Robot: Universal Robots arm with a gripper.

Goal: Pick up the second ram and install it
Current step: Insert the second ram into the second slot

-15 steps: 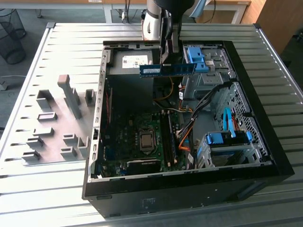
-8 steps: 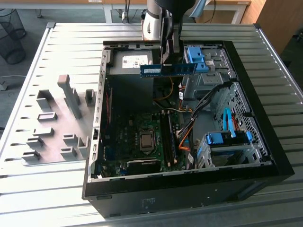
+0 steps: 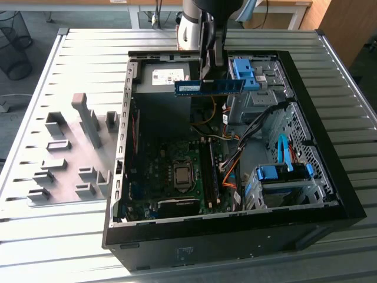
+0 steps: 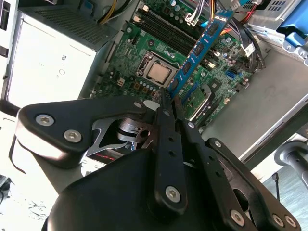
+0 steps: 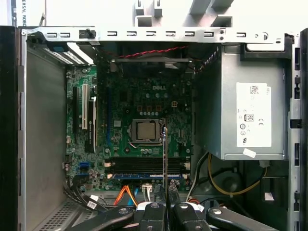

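Observation:
The second ram (image 3: 209, 86) is a blue-green stick held level above the open computer case (image 3: 330, 194), over its far part beside the power supply. My gripper (image 3: 210, 78) hangs from above and is shut on the stick's upper edge near its middle. In the second wrist view the ram (image 4: 198, 47) runs away from the closed gripper (image 4: 171, 98), with its dark chips showing. The first wrist view has the ram (image 5: 165, 154) edge-on as a thin line above the gripper (image 5: 166, 204). Below it lie the motherboard's memory slots (image 5: 144, 166), also visible in the exterior view (image 3: 209, 171).
Grey holder blocks (image 3: 76, 159) stand on the slatted table at the exterior view's left. Inside the case are the power supply (image 3: 165, 76), the processor socket (image 3: 182, 175), orange cables (image 3: 230, 171) and blue drive-bay clips (image 3: 283, 174) at the exterior view's right.

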